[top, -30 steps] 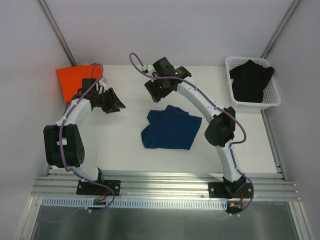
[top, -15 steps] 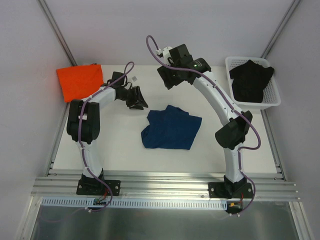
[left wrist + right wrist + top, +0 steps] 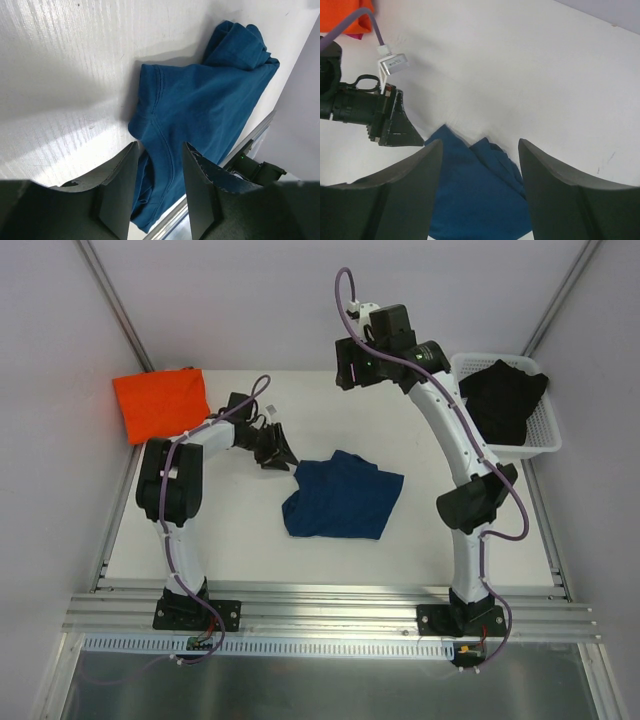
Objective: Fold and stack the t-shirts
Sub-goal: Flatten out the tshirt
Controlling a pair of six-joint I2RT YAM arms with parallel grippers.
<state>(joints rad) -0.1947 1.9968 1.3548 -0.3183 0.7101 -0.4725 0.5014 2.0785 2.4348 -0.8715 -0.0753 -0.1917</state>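
Blue t-shirt [image 3: 340, 498] lies in a rumpled, half-folded heap on the white surface [image 3: 240, 530], print not visible.

Left pincer [image 3: 278, 450] is low at the shirt's far-left corner. Its jaws are roughly half apart with nothing clamped; the wrist view shows the hem just past the tips, and I can't tell if they touch it. Right pincer [image 3: 480, 145] hangs high above the shirt's far edge, spread wide and empty.

Orange t-shirt [image 3: 160, 403] is folded flat, well apart to the far left of the blue one. White basket [image 3: 545, 445] holding a black garment [image 3: 503, 400] sits well apart to its far right.

Likely risks:
- The layers are bunched at that corner, so the left pincer may close on only the top ply or on too many. Either way the whole heap would drag instead of opening out.
- The tips are close to the surface and could scrape it or ride over the hem and miss.
- Nothing pins the shirt. Any pull from the left would slide it, because the right pincer is too high to help.
- If the right arm comes down at the same corner, the two pincers could clash.
- A fold made on cloth this creased would probably come out lopsided and sit badly on the orange t-shirt.
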